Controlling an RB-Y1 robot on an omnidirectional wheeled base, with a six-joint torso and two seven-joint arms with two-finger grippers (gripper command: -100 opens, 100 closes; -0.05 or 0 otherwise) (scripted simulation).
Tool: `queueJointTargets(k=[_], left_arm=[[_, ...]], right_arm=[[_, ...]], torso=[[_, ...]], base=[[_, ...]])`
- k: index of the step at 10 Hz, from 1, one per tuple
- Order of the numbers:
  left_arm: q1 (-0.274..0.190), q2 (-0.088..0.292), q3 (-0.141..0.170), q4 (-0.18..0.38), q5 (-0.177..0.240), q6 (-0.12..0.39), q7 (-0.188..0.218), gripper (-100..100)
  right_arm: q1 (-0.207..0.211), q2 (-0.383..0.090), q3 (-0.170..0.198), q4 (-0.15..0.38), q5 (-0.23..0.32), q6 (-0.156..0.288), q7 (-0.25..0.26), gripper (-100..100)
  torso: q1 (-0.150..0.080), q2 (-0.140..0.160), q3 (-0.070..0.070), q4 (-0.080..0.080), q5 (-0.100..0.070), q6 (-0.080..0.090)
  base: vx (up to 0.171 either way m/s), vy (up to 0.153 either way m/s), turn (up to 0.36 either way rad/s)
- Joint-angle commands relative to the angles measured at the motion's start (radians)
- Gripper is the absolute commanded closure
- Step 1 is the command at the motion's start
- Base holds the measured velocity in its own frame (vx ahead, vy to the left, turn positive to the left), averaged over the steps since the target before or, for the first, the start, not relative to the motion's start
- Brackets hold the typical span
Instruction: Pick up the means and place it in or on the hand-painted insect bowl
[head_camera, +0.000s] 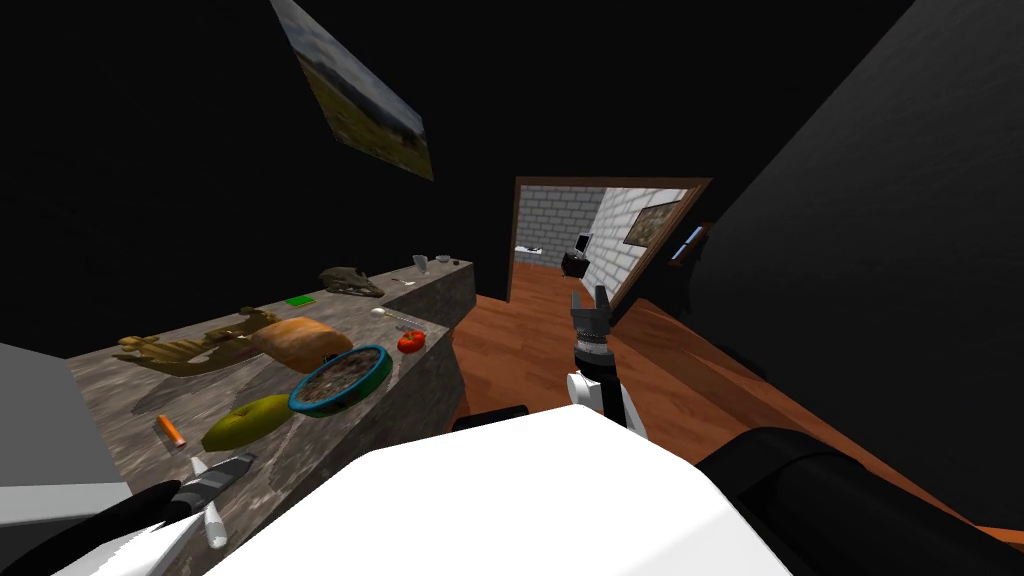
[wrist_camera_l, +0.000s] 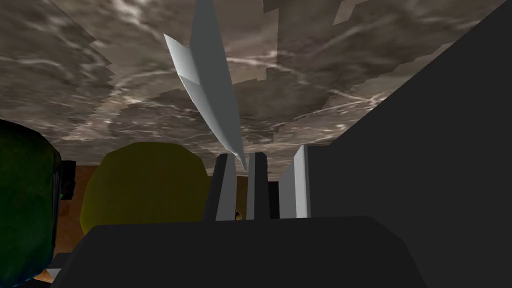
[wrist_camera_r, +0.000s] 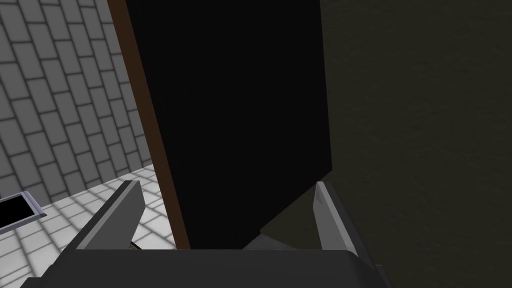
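Left gripper (head_camera: 225, 472) (wrist_camera_l: 241, 172): lower left of the head view, over the near end of the grey marbled counter (head_camera: 130, 395). Its fingers are drawn close together and clamp a white pointed object (head_camera: 215, 527) (wrist_camera_l: 205, 85), whose ends stick out on either side of the gripper. Whether the object touches the counter cannot be told.

Teal-rimmed bowl (head_camera: 380, 368): left of centre on the counter, up and to the right of that gripper, well apart from it. A yellow fruit (head_camera: 245, 422) (wrist_camera_l: 145, 185) lies between the two, just beside the bowl.

Also on the counter: a small orange cylinder (head_camera: 169, 431), a brown loaf (head_camera: 300, 343) and a red tomato (head_camera: 411, 341).

Right gripper (head_camera: 589, 296) (wrist_camera_r: 225, 192): centre frame, over the wooden floor, fingers spread wide with nothing between them.
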Motion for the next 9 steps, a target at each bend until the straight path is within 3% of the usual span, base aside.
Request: queueJointTargets(k=[1, 9], left_arm=[[0.001, 0.002, 0.006, -0.029, -0.005, 0.024, -0.009, 100], [0.010, 0.012, 0.036, -0.203, -0.002, 0.153, -0.060, 100]], right_arm=[[0.000, 0.000, 0.000, 0.000, 0.000, 0.000, 0.000, 0], [0.000, 0.000, 0.000, 0.000, 0.000, 0.000, 0.000, 0]], torso=[[0.000, 0.000, 0.000, 0.000, 0.000, 0.000], [0.000, 0.001, 0.000, 0.000, 0.000, -0.001]], base=[[-0.050, 0.008, -0.051], [-0.046, 0.008, -0.034]])
